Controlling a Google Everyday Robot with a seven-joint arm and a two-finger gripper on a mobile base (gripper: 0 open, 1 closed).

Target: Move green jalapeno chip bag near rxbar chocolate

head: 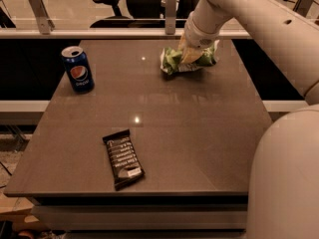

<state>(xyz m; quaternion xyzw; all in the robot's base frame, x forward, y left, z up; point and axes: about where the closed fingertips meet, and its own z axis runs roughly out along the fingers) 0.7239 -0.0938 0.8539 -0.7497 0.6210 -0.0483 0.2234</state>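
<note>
The green jalapeno chip bag (pixel 173 60) is at the far middle-right of the brown table (pixel 199 128), crumpled under my gripper (pixel 192 54). The gripper comes down from the upper right and its fingers are closed on the bag's middle and right part, hiding that part. The bag seems to sit at or just above the table top. The rxbar chocolate (pixel 123 158), a flat black bar with white text, lies near the front edge, left of centre, well apart from the bag.
A blue Pepsi can (pixel 78 68) stands upright at the far left of the table. My white arm (pixel 259 29) spans the upper right and its large body (pixel 284 183) fills the lower right. A rail (pixel 99 33) and office chairs (pixel 112 4) are behind the table.
</note>
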